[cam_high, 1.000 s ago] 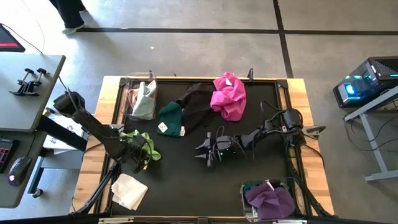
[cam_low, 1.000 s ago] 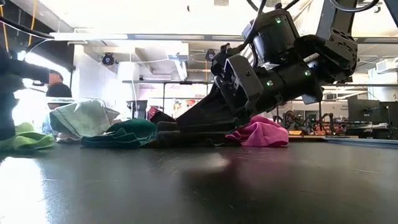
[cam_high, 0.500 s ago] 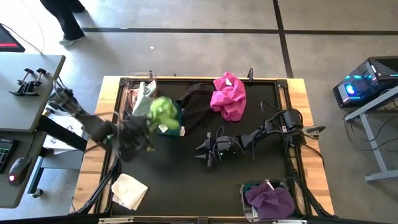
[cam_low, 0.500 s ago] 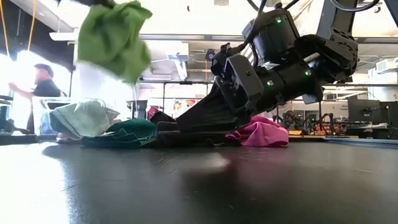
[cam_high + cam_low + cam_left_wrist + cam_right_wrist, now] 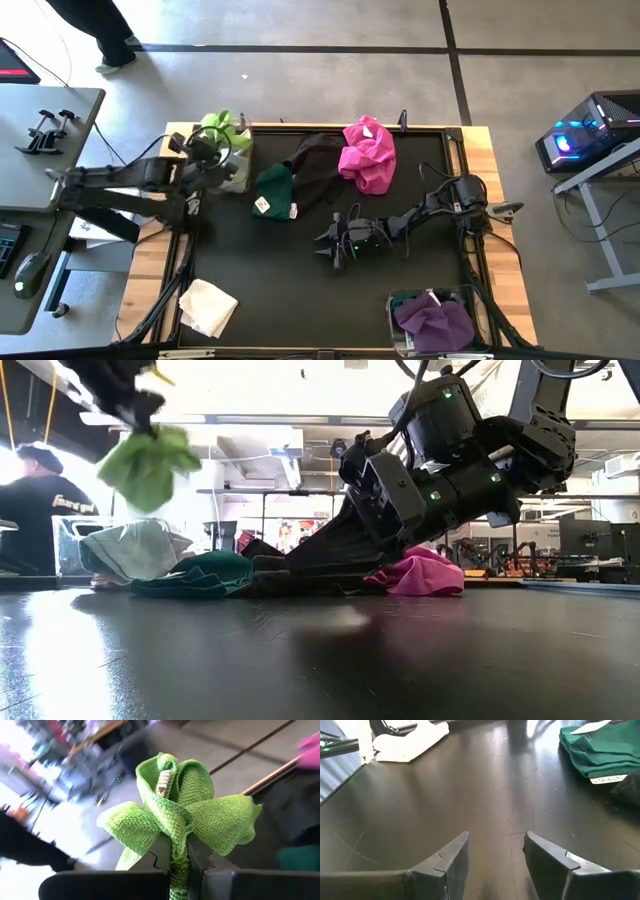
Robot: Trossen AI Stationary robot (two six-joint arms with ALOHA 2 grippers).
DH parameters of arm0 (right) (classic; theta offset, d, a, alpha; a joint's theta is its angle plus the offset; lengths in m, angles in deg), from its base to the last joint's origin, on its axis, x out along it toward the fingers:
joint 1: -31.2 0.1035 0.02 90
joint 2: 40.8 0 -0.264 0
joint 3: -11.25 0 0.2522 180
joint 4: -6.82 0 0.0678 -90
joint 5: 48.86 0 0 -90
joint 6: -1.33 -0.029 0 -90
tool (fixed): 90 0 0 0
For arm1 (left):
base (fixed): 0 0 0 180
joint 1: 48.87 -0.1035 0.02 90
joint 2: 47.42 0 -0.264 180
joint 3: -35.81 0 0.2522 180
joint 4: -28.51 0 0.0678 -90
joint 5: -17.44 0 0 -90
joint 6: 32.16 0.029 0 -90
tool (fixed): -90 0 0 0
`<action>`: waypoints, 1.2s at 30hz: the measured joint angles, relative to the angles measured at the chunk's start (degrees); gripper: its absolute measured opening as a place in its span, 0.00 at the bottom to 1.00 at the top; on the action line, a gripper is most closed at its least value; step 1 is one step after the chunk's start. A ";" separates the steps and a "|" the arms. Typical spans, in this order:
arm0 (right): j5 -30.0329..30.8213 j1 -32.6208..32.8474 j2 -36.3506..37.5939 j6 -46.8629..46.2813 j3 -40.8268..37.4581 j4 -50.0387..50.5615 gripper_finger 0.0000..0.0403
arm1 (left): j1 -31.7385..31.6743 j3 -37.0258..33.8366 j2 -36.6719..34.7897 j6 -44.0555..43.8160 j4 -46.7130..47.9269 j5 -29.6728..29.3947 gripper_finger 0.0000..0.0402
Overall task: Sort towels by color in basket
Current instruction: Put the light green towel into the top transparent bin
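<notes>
The left pincer (image 5: 205,150) is clamped tight on the lime green towel (image 5: 222,128), raised above the clear bin (image 5: 228,178) at the surface's (image 5: 300,270) ten o'clock corner. The right pincer (image 5: 335,240) rests near centre, fingers spread, gripping nothing.

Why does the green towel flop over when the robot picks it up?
It is probably soft and floppy: pinched in the left gripper, the lime green towel droops in folds either side. It likely weighs little, hanging as a loose bunch in the low view.
</notes>
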 joint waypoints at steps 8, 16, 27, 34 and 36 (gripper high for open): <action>-0.07 0.00 0.00 0.47 0.00 -0.02 0.44 | -16.89 -15.85 -0.27 9.34 -24.93 21.24 0.02; -0.10 0.00 0.00 0.46 0.00 0.00 0.44 | -35.45 -17.04 3.78 9.66 -28.85 34.89 0.05; -0.09 0.00 0.00 -0.03 0.00 -0.02 0.44 | -51.70 -8.48 8.47 13.64 -20.89 60.87 0.42; -0.09 0.00 0.00 -0.07 0.00 -0.02 0.44 | -51.85 3.70 8.85 14.18 -14.59 60.05 0.48; -0.09 0.00 0.00 -0.20 0.00 -0.02 0.44 | -50.68 3.66 8.88 14.36 -15.36 62.11 0.47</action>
